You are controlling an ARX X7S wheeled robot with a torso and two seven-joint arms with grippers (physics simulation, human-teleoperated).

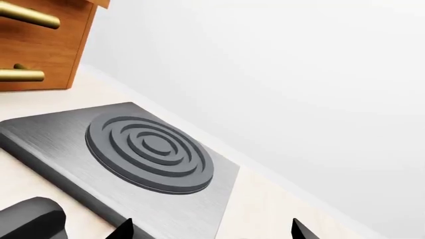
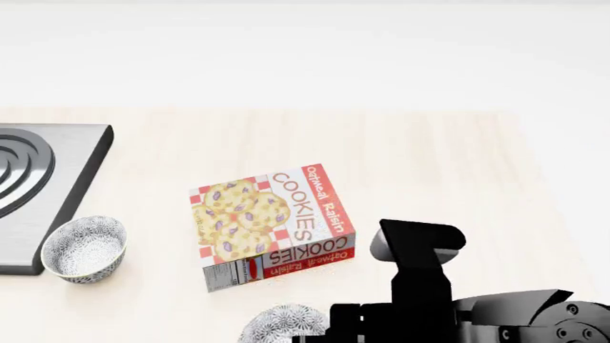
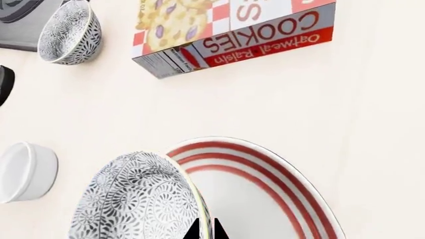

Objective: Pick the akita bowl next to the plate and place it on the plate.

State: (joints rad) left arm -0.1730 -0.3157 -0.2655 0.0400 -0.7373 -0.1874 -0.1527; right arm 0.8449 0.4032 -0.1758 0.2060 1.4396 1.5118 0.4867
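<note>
In the right wrist view an akita bowl [image 3: 133, 199] with a fine grey-black pattern covers the near edge of the white, red-ringed plate [image 3: 279, 199]. My right gripper [image 3: 206, 233] is shut on this bowl's rim, one fingertip on each side of the wall. The head view shows part of the same bowl [image 2: 284, 323] at the bottom edge, beside my right arm [image 2: 429, 286]; the plate is out of that view. An identical bowl [image 2: 84, 249] stands by the stove's corner. My left gripper [image 1: 212, 234] is open above the stove with nothing between its fingers.
An Oatmeal Raisin cookie box [image 2: 271, 225] lies flat between the two bowls. A plain white cup [image 3: 27, 172] stands near the held bowl. The grey stove [image 2: 38, 193] with a ringed burner [image 1: 149, 152] is at the left, a wooden block [image 1: 40, 45] with brass handles behind it.
</note>
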